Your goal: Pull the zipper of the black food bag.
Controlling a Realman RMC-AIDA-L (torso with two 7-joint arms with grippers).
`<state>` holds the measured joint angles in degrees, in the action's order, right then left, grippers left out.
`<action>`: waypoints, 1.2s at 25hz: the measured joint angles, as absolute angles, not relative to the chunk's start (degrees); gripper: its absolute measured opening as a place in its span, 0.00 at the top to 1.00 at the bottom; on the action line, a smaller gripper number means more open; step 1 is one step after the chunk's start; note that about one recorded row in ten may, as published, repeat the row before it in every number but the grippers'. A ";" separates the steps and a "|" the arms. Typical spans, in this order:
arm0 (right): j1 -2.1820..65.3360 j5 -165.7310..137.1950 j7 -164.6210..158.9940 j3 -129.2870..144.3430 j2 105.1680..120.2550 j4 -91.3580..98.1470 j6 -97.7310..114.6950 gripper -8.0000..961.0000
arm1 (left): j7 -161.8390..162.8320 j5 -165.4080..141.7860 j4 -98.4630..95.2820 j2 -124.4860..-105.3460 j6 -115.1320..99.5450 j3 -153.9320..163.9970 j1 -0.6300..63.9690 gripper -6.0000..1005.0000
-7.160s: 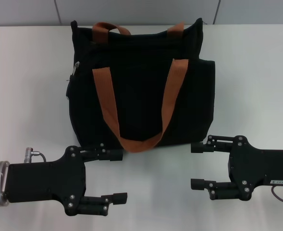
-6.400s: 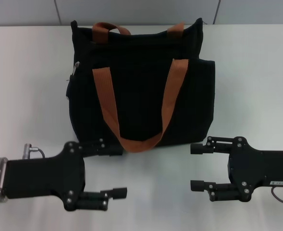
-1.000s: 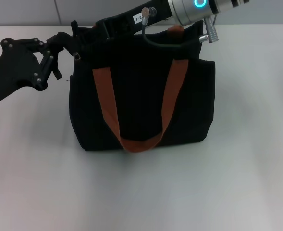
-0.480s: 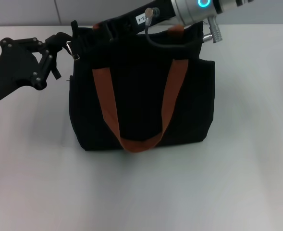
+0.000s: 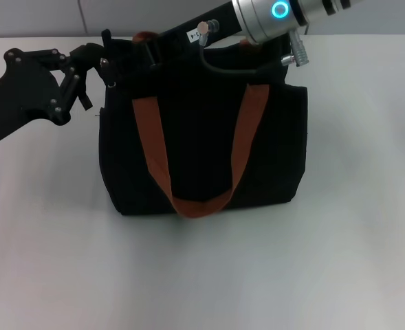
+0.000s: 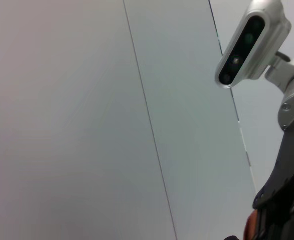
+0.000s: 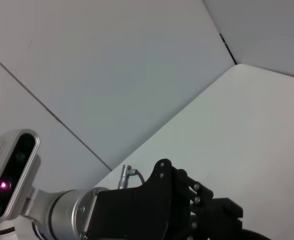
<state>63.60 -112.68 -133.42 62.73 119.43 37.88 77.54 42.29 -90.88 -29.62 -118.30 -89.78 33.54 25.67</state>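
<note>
The black food bag [image 5: 202, 137] stands upright at the back middle of the table, one of its two rust-brown handles [image 5: 150, 151] hanging down its front. My left gripper [image 5: 95, 60] is at the bag's top left corner and touches it. A small silver glint, probably the zipper [image 5: 104, 62], shows right at that gripper's tip. My right arm [image 5: 257, 14] reaches in from the upper right along the bag's top edge. Its black gripper [image 5: 144, 47] lies over the top left part of the bag, dark against the fabric. The zip track is hidden.
The white table [image 5: 257, 275] spreads out in front of and beside the bag. A grey panelled wall [image 5: 37, 17] rises just behind it. The right wrist view shows my left arm's black hand [image 7: 156, 210]; the left wrist view shows the wall and my right arm with its wrist camera [image 6: 251, 45].
Both arms have left the table's front edge and gone up to the bag's top. In the last second the left gripper edged right toward the corner, and the right arm shifted slightly.
</note>
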 joint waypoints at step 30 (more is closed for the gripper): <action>63.23 -112.41 -132.95 63.12 119.51 38.31 76.72 0.72 | 43.50 -90.88 -29.62 -118.27 -90.88 33.13 26.97 0.97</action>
